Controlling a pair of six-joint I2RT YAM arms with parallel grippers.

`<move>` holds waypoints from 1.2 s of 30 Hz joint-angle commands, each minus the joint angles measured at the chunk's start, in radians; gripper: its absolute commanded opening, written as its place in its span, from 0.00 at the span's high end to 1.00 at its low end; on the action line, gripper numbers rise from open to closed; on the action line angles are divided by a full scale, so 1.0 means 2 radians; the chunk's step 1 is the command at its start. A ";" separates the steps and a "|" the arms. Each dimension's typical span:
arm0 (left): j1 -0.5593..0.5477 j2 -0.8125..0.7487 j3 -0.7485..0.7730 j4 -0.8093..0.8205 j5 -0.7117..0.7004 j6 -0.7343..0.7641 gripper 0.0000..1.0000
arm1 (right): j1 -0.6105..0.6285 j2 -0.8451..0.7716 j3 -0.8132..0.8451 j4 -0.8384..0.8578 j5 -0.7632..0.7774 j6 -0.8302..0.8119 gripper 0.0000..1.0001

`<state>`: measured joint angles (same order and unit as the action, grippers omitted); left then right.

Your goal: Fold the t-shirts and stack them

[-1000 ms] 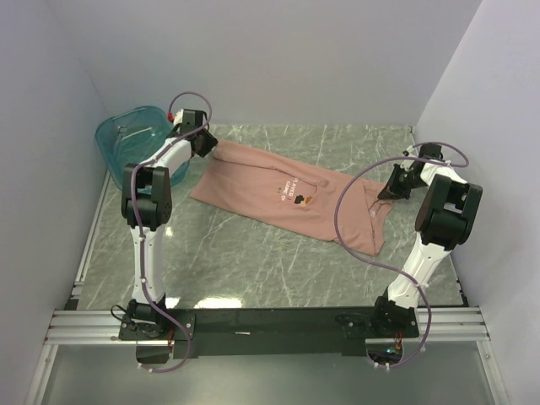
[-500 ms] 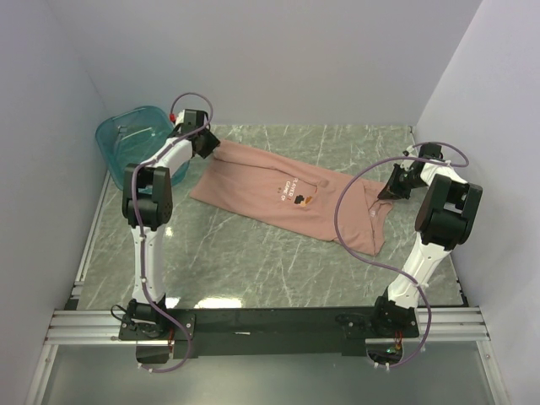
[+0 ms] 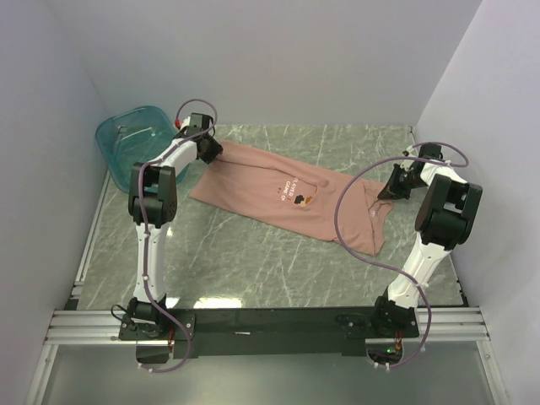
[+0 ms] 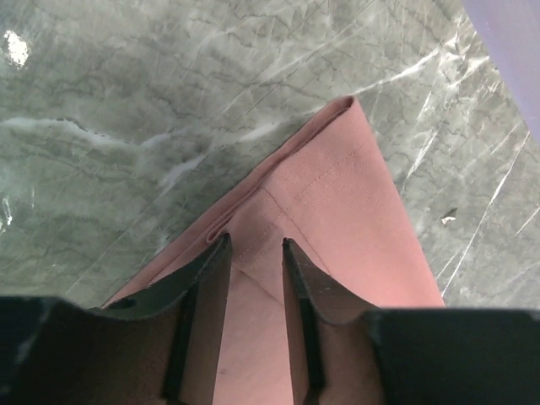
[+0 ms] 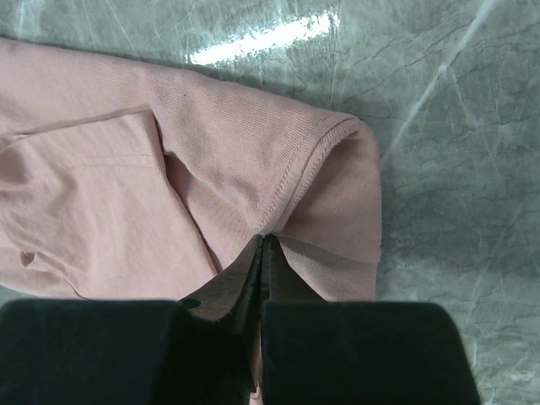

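The dusty-pink t-shirt point(image 3: 270, 181) lies stretched across the marble table, its chest graphic facing up. My left gripper point(image 3: 214, 153) is at the shirt's far-left corner. In the left wrist view the left gripper point(image 4: 253, 246) is open, with one finger on each side of a strip of the pink fabric point(image 4: 337, 194) just behind the folded corner. My right gripper point(image 3: 388, 191) is at the shirt's right end. In the right wrist view the right gripper point(image 5: 261, 243) is shut on a bunched hem fold of the shirt point(image 5: 101, 194).
A translucent teal plastic tub point(image 3: 133, 139) stands at the back-left corner, just left of the left arm. White walls close in the table at the left, back and right. A black rail point(image 3: 270, 322) runs along the near edge.
My left gripper has come down a little, over the shirt's far-left corner. The right arm and the shirt have not visibly moved.
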<state>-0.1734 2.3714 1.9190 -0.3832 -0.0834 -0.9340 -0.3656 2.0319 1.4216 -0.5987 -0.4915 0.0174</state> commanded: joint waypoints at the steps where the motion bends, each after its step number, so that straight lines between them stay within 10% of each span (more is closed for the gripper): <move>1: -0.002 0.008 0.034 -0.012 -0.012 -0.003 0.64 | -0.003 0.001 0.022 -0.001 -0.007 -0.004 1.00; 16: -0.002 0.030 0.046 -0.022 -0.001 0.012 1.00 | -0.003 0.000 0.022 -0.003 -0.007 -0.004 1.00; 25: 0.004 0.000 0.042 0.001 0.000 0.021 1.00 | -0.003 0.000 0.022 -0.003 -0.009 -0.005 1.00; 31: 0.007 -0.041 -0.004 0.035 0.005 0.023 0.50 | -0.003 0.000 0.021 -0.002 -0.010 -0.005 1.00; 36: 0.007 -0.041 -0.016 0.029 0.002 0.021 0.48 | -0.003 0.001 0.022 -0.002 -0.010 -0.005 1.00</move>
<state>-0.1642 2.3451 1.8973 -0.3477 -0.0761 -0.9024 -0.3656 2.0319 1.4216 -0.5987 -0.4988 0.0170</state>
